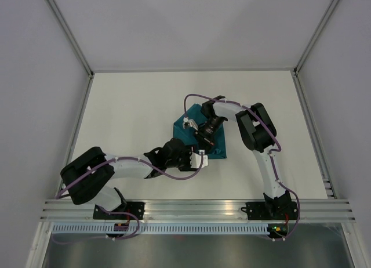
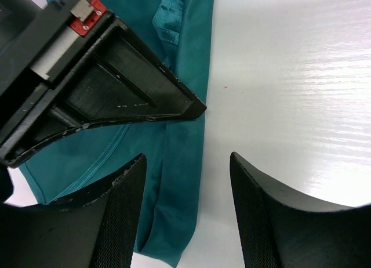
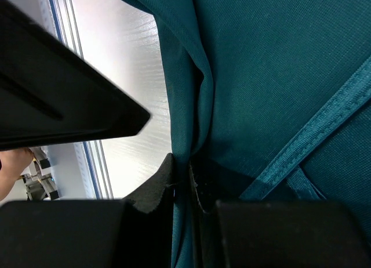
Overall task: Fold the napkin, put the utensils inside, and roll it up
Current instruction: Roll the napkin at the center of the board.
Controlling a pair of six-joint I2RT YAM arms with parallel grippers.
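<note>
Right gripper [image 3: 181,170] is closed on a raised pleat of the napkin [image 3: 272,76], its two pads pressed together with the teal cloth pinched between them. We judge this hold is meant to carry that edge over and set a fold. A stitched hem [image 3: 316,137] runs diagonally across the napkin just beside the pinch, so the cloth here seems to lie in more than one layer.

Left gripper [image 2: 186,159] hangs over the napkin's long edge with its jaws apart and nothing between them. One finger is above the cloth and the other is above the bare table [image 2: 290,76] just beside the napkin. We read that stance as a ready position, close enough to press or catch the edge while the other arm works.

From above, the napkin lies as a small, roughly square bundle. Both grippers meet over it, the left at its near edge and the right further in.

We cannot see the utensil on or beside the napkin; it may be hidden under the arms or inside the cloth. Folding seems to be the step in hand, with rolling not yet begun.
</note>
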